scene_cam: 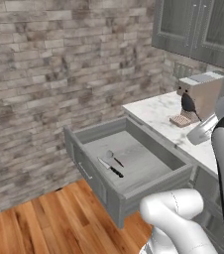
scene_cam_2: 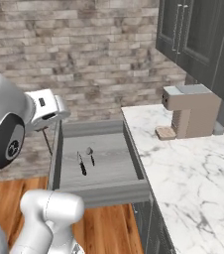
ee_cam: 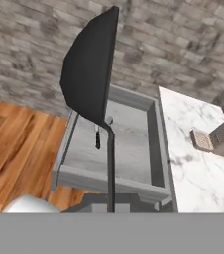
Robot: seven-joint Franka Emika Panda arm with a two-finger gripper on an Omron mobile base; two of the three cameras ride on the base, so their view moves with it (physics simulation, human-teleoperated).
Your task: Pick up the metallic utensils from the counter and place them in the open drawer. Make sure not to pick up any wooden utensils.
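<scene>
The grey-brown brick wall [scene_cam: 59, 64] runs across the back of everything I see, and the wooden plank floor [scene_cam: 49, 218] lies below it. Dark grey wall cabinets [scene_cam_2: 198, 34] hang at the upper right. Under them is the surface [scene_cam_2: 193, 168], a white marble slab with grey veins. A tan coffee machine [scene_cam_2: 193, 109] stands at its back, with a small grilled drip tray [scene_cam_2: 165, 132] at its foot.

The open drawer [scene_cam_2: 104, 191] juts out from the left end of the surface, over the floor. It is wide, shallow and grey, with a slim bar handle [scene_cam: 85, 171] on its front.

My claw [ee_cam: 111, 206] is up in the air, clear of the drawer. It is clamped together on the slim dark stem of a black-headed utensil [ee_cam: 91, 69]. In the hand view, the broad black head stands up in front of the camera and covers part of the drawer's far left corner. I can't tell from any view what the head is made of.

Two metallic utensils lie on the drawer's flat floor, towards its left half and close beside each other. One is a black-handled knife [scene_cam_2: 82, 164] with a silver blade. The other is a slim spoon [scene_cam_2: 90, 154] with a round head, lying just beyond the knife. The two don't touch.
</scene>
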